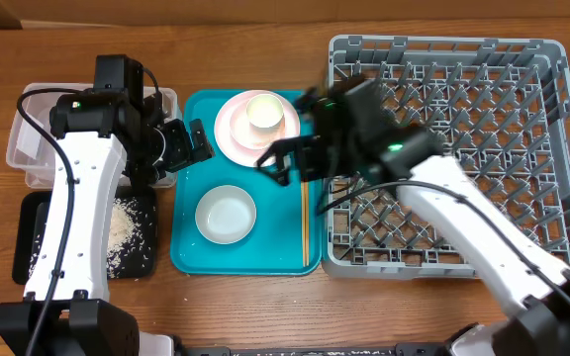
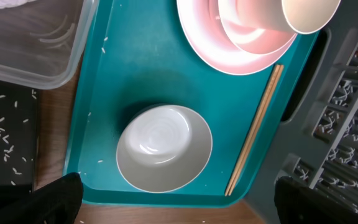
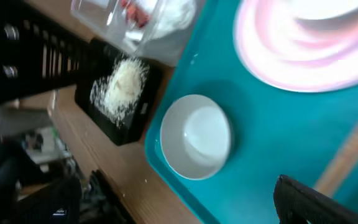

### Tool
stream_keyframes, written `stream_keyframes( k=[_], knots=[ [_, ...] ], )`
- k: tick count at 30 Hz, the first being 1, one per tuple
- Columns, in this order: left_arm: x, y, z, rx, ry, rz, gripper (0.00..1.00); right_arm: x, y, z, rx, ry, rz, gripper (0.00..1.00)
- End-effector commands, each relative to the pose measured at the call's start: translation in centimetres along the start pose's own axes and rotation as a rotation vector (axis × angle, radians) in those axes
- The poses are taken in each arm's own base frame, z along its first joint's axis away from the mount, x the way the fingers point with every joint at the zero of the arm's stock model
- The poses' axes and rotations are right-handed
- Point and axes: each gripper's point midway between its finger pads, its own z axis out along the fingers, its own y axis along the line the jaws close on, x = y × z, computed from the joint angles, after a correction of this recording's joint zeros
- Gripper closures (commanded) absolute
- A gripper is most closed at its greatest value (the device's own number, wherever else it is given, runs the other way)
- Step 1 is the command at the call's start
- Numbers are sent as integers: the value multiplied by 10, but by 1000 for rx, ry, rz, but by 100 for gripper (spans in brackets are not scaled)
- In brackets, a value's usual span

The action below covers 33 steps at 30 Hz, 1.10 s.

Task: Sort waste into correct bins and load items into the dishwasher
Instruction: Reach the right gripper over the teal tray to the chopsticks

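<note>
On the teal tray (image 1: 191, 247) lie a pale bowl (image 1: 226, 214), a pink plate (image 1: 236, 133) carrying a white cup (image 1: 264, 111), and wooden chopsticks (image 1: 305, 222) along its right edge. My left gripper (image 1: 181, 146) hangs open over the tray's left rim, beside the clear tub (image 1: 38, 138). Its wrist view shows the bowl (image 2: 164, 148), plate (image 2: 229, 50), cup (image 2: 309, 14) and chopsticks (image 2: 253, 130) ahead of empty jaws (image 2: 179, 208). My right gripper (image 1: 283, 163) hovers open over the tray by the plate, nothing between its jaws (image 3: 179, 205). The grey dish rack (image 1: 453, 148) is at the right.
A black tray (image 1: 38, 222) with loose rice (image 1: 122, 227) lies at the front left. In the right wrist view the clear tub (image 3: 104, 15) holds something red (image 3: 135, 12) and something white, both blurred. The rack's wall (image 2: 347, 124) stands right beside the teal tray.
</note>
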Motion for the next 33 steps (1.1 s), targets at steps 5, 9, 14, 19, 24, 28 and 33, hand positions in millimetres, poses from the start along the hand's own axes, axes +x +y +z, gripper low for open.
stream_keyframes(
  k=[5,9,14,19,24,28,33],
  knots=[
    [-2,-4,-6,11,-19,25,0,18,-4,42,7,104,-35,5],
    [-9,-7,-6,29,-46,-18,0,22,-5,48,11,124,-24,27],
    [-28,2,-20,37,-113,-49,0,39,10,58,17,162,-63,53],
    [-52,62,-57,0,-202,-220,0,42,-7,69,309,71,-66,58],
    [-51,121,-75,-29,-229,-398,0,36,-42,48,672,-136,80,60],
    [-53,135,-80,-40,-251,-436,0,34,-57,46,726,-190,158,65],
    [-53,135,-80,-39,-251,-436,0,39,-86,58,785,-155,194,65]
  ],
)
